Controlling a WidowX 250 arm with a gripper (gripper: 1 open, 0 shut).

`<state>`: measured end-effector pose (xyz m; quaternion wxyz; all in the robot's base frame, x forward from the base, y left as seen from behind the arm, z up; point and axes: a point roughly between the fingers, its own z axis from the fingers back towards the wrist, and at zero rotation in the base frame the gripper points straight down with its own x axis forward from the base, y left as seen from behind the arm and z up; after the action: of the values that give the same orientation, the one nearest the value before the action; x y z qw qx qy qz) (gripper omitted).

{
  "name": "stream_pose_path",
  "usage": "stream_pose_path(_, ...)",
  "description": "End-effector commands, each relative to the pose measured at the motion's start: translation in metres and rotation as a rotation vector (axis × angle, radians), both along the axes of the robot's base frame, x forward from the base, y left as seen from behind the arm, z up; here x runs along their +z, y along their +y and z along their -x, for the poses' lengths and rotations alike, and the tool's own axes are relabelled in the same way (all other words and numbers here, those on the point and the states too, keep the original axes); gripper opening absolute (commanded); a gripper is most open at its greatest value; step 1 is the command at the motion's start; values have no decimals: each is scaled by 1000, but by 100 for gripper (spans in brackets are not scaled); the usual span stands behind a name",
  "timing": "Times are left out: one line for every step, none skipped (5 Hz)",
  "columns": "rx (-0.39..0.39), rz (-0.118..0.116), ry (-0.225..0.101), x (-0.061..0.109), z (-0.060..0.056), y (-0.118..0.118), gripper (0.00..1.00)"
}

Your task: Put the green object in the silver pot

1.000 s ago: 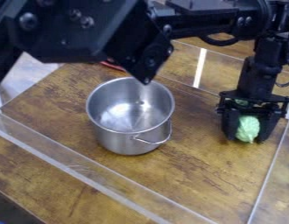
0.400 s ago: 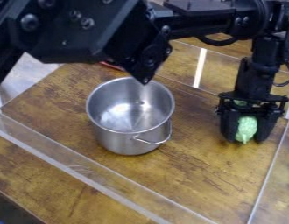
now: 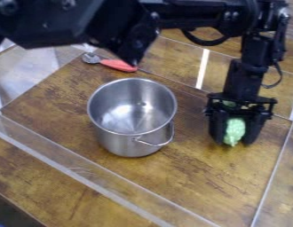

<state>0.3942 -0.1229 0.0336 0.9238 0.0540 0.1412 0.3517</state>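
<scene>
The end effector (image 3: 238, 127) is at the right side of the table (image 3: 185, 191), low down, with its black fingers around the green object (image 3: 234, 132). They seem to be closed on it from both sides, so I judge that the grasp is made. The green object is between these fingers, to the right of the pot (image 3: 131, 117) and well apart from it. Whether it touches the table, I cannot tell.

The pot stands upright, its opening is up, and inside I see only bare metal. Therefore the main part of the task is not done. It is left to lift the green object above the rim, to carry it to the left, to lower it over the opening and to release it there. In my judgement the work is about at one third: the reaching is finished, but the carrying and the placing remain.
</scene>
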Motion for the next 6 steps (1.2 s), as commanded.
stream_pose_path(100,68,-119,61,0,2,0)
stream_pose_path(182,81,-127,68,7,-6,0)
stream_pose_path(185,99,-145,98,15,-10,0)
stream_pose_path(198,95,-145,104,19,-15,0)
stream_pose_path(219,92,-153,115,13,-8,0)
stream_pose_path(241,98,-170,138,10,4,0)
